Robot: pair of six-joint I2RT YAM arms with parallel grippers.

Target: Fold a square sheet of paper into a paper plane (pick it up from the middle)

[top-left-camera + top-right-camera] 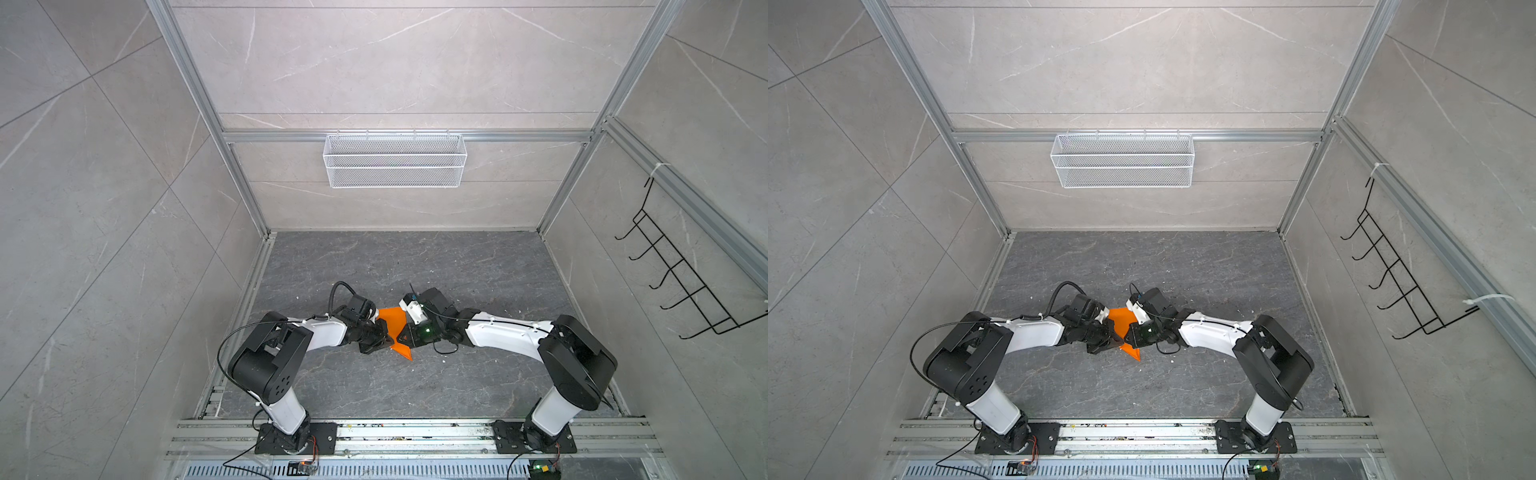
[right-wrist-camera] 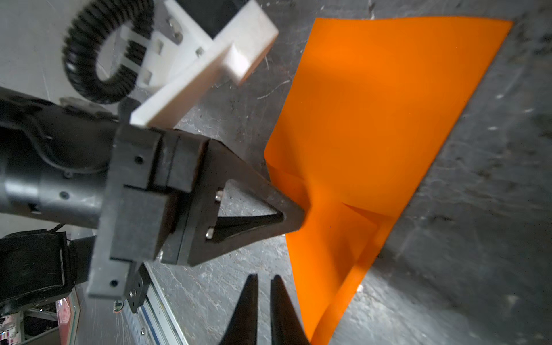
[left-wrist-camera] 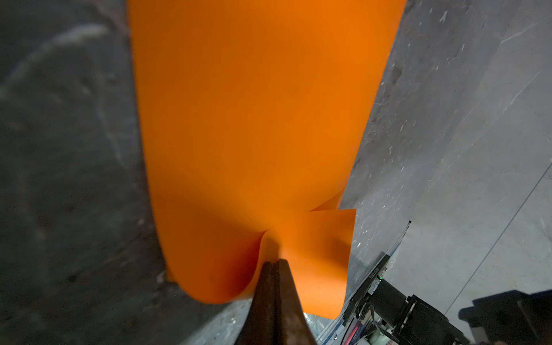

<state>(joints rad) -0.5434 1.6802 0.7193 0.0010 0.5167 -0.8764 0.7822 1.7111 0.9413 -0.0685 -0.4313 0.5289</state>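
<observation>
Two arms meet nose to nose over the dark table point(image 1: 415, 266), and the square sheet of paper point(image 1: 392, 318) sits between them in both top views. The left gripper point(image 3: 276, 264) is clamped tight, its fingers pressed together on a puckered spot of the orange sheet. From that pinch the paper fans out ahead of the tips, with a small flap turned over just to one side of them. The right gripper point(image 2: 264, 288) has its jaws only a narrow slit apart, with nothing between them. The sheet's curled edge lies just beside its tips, not touching as far as I can tell.

Seen from the right wrist, the paper shows a sharp, pointed fold near the left gripper's pinch already. I'd judge this an early fold, with one arm anchoring the sheet and the other free to take a corner or edge. Next, I'd guess, the right gripper must widen a little, slide onto that near edge and nip it cleanly. It must do that without tugging the sheet out of the left gripper's hold or crumpling it. Thin paper buckles easily, so a gentle, square approach looks wise.
</observation>
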